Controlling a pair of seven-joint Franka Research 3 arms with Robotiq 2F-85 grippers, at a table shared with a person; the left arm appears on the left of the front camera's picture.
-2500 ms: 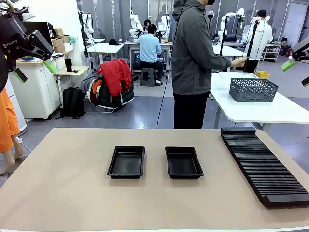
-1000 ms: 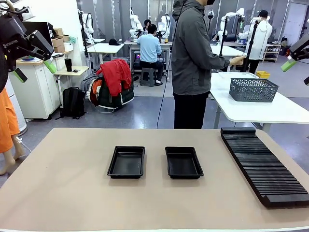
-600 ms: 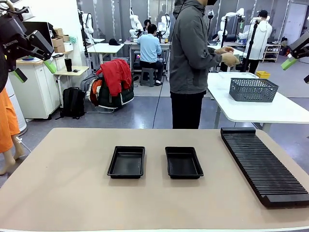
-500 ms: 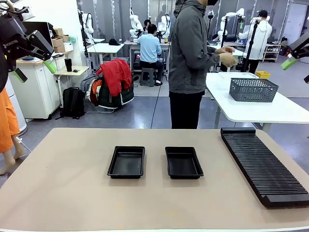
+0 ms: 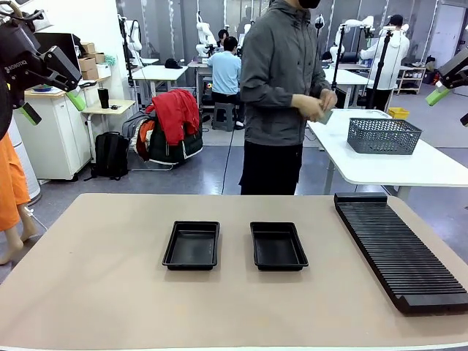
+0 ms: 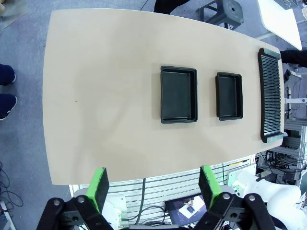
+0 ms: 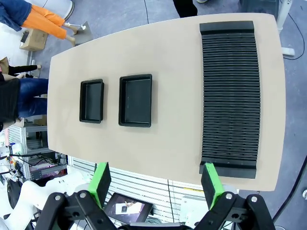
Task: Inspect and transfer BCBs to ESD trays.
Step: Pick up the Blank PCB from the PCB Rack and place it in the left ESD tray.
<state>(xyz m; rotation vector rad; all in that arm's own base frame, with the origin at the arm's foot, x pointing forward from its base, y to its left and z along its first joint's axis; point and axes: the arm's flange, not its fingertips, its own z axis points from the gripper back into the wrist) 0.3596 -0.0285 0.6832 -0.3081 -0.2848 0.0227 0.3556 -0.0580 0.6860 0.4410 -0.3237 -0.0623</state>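
Two empty black ESD trays lie side by side mid-table, the left tray (image 5: pixel 191 246) (image 6: pixel 178 87) (image 7: pixel 91 101) and the right tray (image 5: pixel 278 246) (image 6: pixel 229 96) (image 7: pixel 135 100). A person (image 5: pixel 278 88) stands beyond the table's far edge, both hands (image 5: pixel 316 105) together at a small pale grey piece (image 5: pixel 326 115); I cannot tell whether it is a BCB. My left gripper (image 5: pixel 53 107) (image 6: pixel 154 188) hangs open high at the left, far above the table. My right gripper (image 5: pixel 451 108) (image 7: pixel 157 183) hangs open high at the right. Nothing is between either pair of fingers.
A long black ribbed rack (image 5: pixel 398 248) (image 6: pixel 271 96) (image 7: pixel 231 96) lies along the table's right side. Behind the person stands a white side table (image 5: pixel 409 164) with a grey mesh basket (image 5: pixel 384 135). The beige tabletop (image 5: pixel 95 278) is bare around the trays.
The person has turned from the white side table toward my table, stepped left and brought both hands together at chest height. Neither arm has moved.
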